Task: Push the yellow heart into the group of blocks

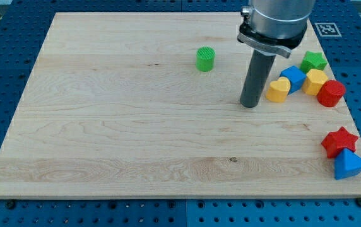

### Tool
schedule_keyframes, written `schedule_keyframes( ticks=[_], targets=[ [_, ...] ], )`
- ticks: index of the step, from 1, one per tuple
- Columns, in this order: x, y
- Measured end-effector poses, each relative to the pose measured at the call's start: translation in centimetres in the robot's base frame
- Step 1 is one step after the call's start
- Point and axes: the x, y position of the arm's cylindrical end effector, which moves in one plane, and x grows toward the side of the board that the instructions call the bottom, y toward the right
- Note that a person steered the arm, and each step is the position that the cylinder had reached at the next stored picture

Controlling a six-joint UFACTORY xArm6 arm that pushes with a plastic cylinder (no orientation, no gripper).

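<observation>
My tool is a straight dark rod with no jaws to spread or press together; it pinches nothing, and my tip [250, 105] rests on the pale wooden counter [136, 126] toward the view's upper right. Just to the view's right of the tip, apart from it by a narrow gap, lies the small yellow heart-shaped block [278, 89], glossy, its lobes toward the view's right. The heart touches the blue cube-like block [292, 77] at its upper right. Beyond that sit the yellow hexagonal block [315, 82], the green star-shaped block [313, 61] above it, and the red cylinder block [331, 93] at the counter's right edge. Well apart to the view's left stands a green cylinder block [206, 58]. Near the lower right corner lie a red star-shaped block [339, 141] and a blue triangular block [349, 165].
</observation>
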Motion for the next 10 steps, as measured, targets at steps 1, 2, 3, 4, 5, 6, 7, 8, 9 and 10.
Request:
schedule_keyframes(
  ticks=[1,2,3,4,5,6,7,8,9,10],
  targets=[
    [-0.9,0.6],
    [-1.0,2.0],
    [-1.1,3.6],
    [-1.1,6.7],
    [-1.0,7.5],
    [-1.0,4.8],
    [-1.0,-1.2],
    [-1.9,-8.0],
    [-5.4,-12.0],
    [-7.7,-11.5]
  ],
)
